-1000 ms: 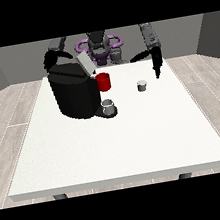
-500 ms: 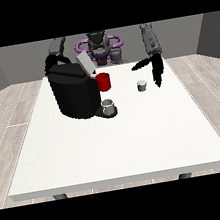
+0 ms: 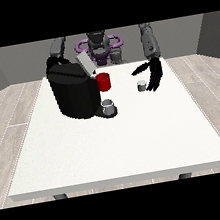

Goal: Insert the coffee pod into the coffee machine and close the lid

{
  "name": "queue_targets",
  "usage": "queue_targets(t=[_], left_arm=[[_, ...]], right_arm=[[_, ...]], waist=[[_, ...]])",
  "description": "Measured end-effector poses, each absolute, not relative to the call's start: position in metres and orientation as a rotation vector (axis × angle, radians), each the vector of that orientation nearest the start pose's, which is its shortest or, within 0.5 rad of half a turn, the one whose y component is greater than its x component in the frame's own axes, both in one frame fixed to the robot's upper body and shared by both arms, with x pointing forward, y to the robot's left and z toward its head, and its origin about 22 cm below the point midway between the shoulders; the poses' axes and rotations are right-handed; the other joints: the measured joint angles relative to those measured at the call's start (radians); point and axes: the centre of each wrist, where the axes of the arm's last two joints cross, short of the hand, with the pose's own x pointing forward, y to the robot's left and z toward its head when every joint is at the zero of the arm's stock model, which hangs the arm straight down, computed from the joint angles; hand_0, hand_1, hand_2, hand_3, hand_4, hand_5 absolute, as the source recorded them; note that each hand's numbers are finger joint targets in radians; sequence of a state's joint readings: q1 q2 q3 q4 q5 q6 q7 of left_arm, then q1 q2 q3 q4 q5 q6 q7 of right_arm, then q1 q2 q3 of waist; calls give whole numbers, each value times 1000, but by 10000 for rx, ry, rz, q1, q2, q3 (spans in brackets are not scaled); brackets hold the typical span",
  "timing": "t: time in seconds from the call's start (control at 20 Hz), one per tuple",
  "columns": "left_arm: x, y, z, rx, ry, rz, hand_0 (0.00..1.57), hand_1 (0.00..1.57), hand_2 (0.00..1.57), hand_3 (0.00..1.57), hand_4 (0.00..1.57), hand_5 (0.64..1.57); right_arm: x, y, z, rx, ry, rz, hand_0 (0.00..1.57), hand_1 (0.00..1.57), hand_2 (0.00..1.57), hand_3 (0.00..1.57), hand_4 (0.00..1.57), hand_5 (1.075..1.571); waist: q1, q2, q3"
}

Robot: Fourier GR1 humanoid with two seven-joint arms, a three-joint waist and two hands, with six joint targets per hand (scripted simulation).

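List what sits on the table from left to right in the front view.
coffee machine → its red pod holder → coffee pod → the hand at the view's right, hanging beside the pod with fingers spread.

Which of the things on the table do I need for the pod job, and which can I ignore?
Needed: coffee pod, coffee machine with its raised lid and red pod holder, hand at the view's right.
Ignore: grey cup at the machine's front.
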State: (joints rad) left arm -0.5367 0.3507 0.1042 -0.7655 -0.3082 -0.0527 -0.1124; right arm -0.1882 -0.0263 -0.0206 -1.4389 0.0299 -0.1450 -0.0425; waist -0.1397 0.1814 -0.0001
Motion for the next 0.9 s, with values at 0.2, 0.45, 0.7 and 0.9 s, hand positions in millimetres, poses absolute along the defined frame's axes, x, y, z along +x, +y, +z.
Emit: queue_targets(t=[0.2,0.45,0.7,0.9], left_arm=[[358,330,-4,4773,-13077,-5686,600,600,715,469,0,1571],[361,342,-3,5566,-12952,-6303,645,645,788,527,0,1571],[362,334,-8,6352,-13290,-6623,686,686,849,651,288,1571],[368,331,-6,6746,-13502,-6667,836,836,974,748,380,1571]], right_arm=[[291,-222,15,-1133,-16555,-427,0,0,0,0,434,1571],[293,-209,24,-1080,-16732,-260,0,0,0,0,487,1571],[294,-216,23,-1035,-16598,-330,0,0,0,0,500,1571],[294,-214,21,-950,-16634,-431,0,0,0,0,510,1571]], waist=[[58,43,-2],[-190,242,-2],[-193,212,14],[-232,236,5]])
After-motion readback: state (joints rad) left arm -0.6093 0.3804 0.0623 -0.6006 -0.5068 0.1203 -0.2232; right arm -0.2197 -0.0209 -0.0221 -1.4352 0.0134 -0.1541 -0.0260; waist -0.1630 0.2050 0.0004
